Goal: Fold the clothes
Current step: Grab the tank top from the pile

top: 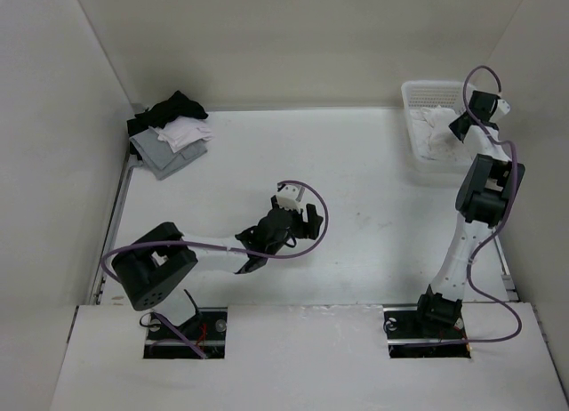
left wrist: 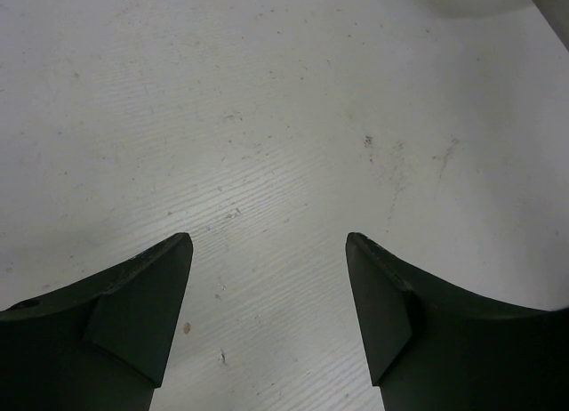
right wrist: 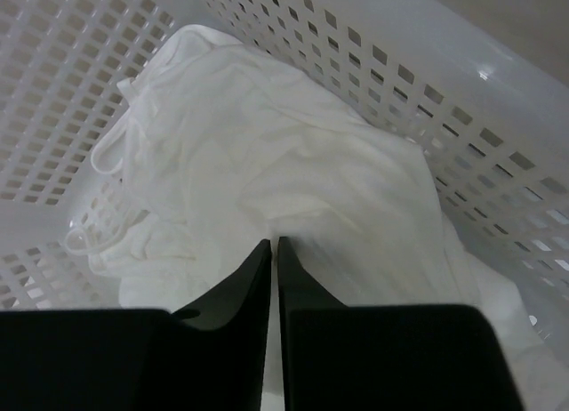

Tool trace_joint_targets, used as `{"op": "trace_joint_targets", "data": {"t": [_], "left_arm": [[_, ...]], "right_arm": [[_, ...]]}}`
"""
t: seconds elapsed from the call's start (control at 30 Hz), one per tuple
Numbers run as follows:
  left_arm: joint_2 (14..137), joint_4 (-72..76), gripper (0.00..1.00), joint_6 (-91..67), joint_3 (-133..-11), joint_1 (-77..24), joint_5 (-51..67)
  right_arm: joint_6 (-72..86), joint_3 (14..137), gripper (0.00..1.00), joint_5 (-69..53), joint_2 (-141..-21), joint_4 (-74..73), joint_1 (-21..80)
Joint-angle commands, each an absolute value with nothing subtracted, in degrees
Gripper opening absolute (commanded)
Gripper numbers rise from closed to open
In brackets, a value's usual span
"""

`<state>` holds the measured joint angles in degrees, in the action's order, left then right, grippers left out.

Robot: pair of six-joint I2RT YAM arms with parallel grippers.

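The clothes point(right wrist: 267, 162), a soft crumpled mound of plain white cloth with thin strap loops point(right wrist: 105, 158) at one edge, lie inside a white plastic lattice basket point(right wrist: 400, 64) at the far right corner of the desk point(left wrist: 267, 117). My right hand point(right wrist: 274, 249) reaches down into the basket, its two dark fingers drawn almost together with only a thin slit between them and their tips at a fold of the cloth; I cannot tell whether they pinch it. My left hand point(left wrist: 269, 244) hovers wide open and holding nothing over the bare middle of the desk. A heap of black, grey and white garments point(top: 169, 131) sits at the far left corner.
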<state>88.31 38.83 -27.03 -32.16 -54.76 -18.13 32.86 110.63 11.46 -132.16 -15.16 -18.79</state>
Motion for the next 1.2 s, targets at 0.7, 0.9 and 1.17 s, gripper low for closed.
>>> {"op": "trace_joint_targets", "data": {"t": [0.7,0.9,1.17], "left_arm": [[77.09,41.05,0.67,-32.42,-29.01,-47.87,-18.63],[76.99,40.69,0.68,-34.27,-28.30,-43.99,-17.41],[82.61,43.32,0.69,-36.03,-29.18,-44.95,-13.63]], "right_arm": [[28.40,89.91,0.00,6.96,-68.66,10.72,5.21],[19.52,80.44,0.16,18.17,-70.47,12.38,9.64],[28.37,82.34,0.42,12.76,-95.23,6.95,-6.61]]}}
